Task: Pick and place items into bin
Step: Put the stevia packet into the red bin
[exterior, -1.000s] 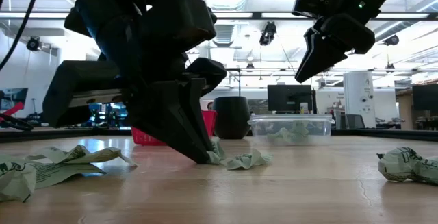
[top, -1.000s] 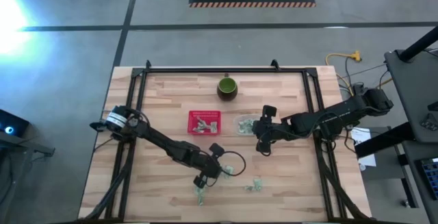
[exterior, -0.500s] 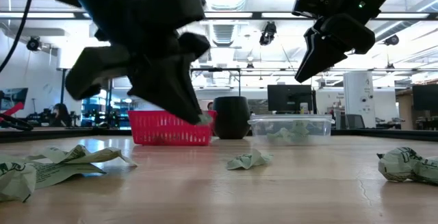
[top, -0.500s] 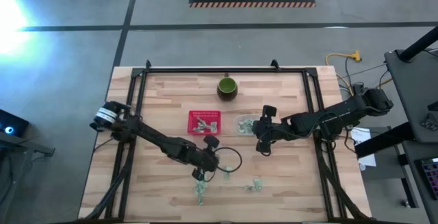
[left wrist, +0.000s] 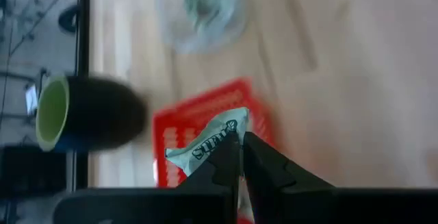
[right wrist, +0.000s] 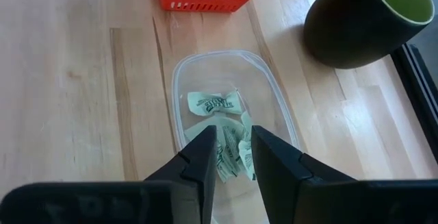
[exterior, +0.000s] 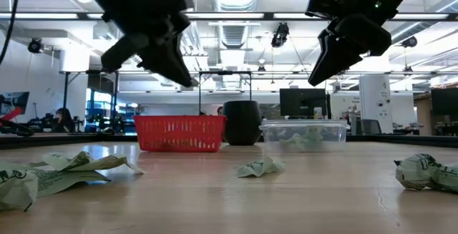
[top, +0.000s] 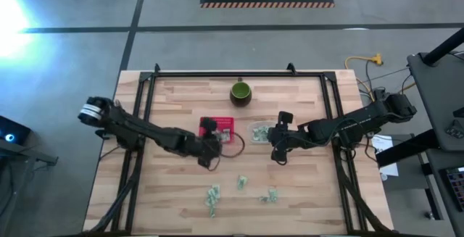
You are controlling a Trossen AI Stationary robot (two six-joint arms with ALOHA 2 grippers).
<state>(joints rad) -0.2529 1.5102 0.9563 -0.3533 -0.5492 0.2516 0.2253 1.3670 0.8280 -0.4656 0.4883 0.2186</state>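
Left gripper (left wrist: 241,157) pinches one wrapped piece (left wrist: 205,140) over the red basket (top: 217,129), mid-bench. Release only once centred above its rim. Right gripper (right wrist: 233,157), jaws parted and empty, hangs over the clear tub (right wrist: 229,114).

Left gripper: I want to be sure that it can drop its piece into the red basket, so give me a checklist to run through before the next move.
1. Piece held: ok. The left gripper is shut on a wrapped piece.
2. Gripper raised above the red basket: ok in the low view.
3. Gripper over the basket opening: cannot tell; in the high view it sits at the basket's near edge.
4. Room in the basket: ok; a few pieces lie inside, and it is not full.
5. Right gripper out of the way: ok; it hangs over the clear container, beside the basket.
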